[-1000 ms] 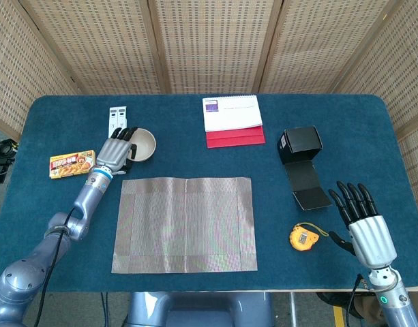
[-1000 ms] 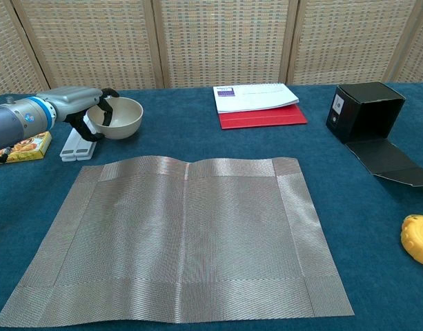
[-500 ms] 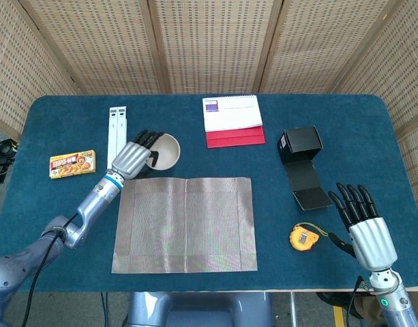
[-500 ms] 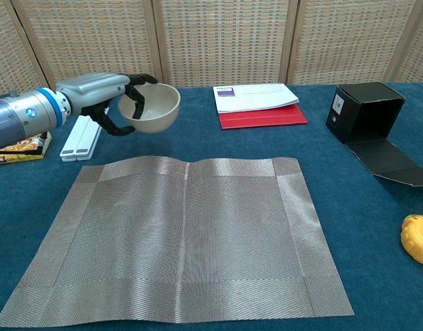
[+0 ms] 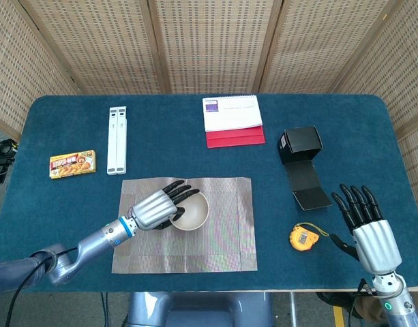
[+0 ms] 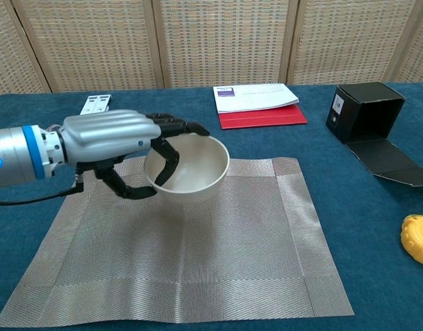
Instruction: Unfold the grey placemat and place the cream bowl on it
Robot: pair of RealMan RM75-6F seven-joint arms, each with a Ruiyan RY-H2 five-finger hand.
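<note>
Head view: cream bowl (image 5: 191, 210) carried from beside the white strips (image 5: 116, 129) to above the unfolded grey placemat (image 5: 229, 225) — left hand (image 5: 156, 208) grasping its rim, not yet set down. Right hand (image 5: 369, 231) idle, fingers spread — only lowering left.

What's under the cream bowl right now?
The unfolded grey placemat lies beneath the cream bowl, which the left hand grips at its rim. Whether the base touches the mat cannot be told.
</note>
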